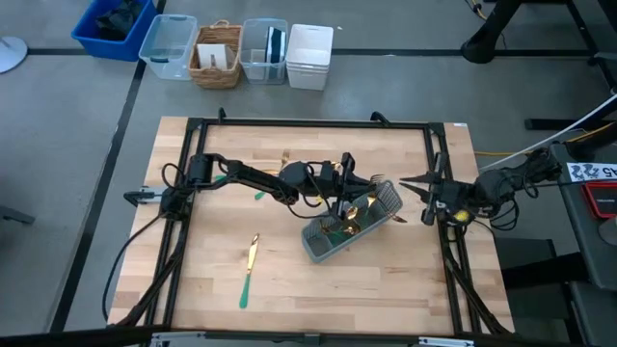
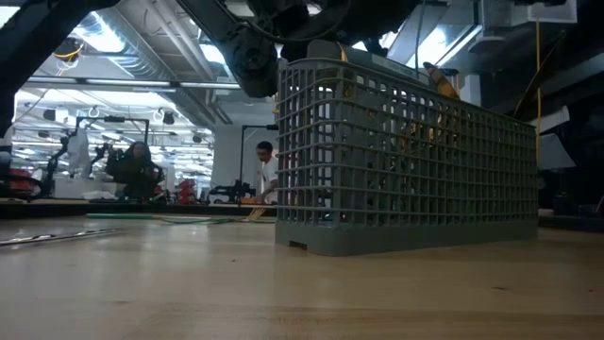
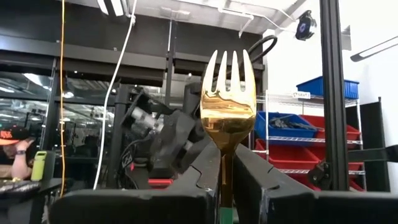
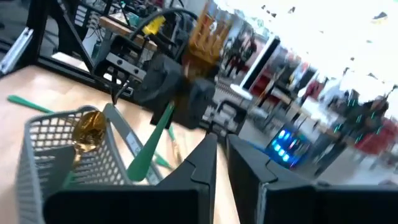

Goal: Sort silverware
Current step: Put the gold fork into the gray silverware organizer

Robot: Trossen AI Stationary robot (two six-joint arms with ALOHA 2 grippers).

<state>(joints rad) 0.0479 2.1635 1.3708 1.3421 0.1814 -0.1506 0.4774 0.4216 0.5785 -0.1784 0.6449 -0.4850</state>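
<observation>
Gold tines stand straight up in front of my left wrist camera: my left gripper is clenched on a fork, grasping it low on the shaft with the head pointing up. From above, that gripper hovers over the far end of the grey caddy, which lies at a slant on the table with several gold-headed pieces already standing in it. One knife lies well apart on the bare wood toward the front, and a couple more pieces show near my left arm.

My right gripper waits just beside the caddy's far end, its jaws nearly together and grasping nothing.

To do this step well, I judge I should keep the fork upright, line its handle over the compartment that holds the other forks, and lower until the handle is well inside the walls before I let go. Which compartment that is I cannot tell from here. Releasing too high risks a bounce out or a tipped caddy.
</observation>
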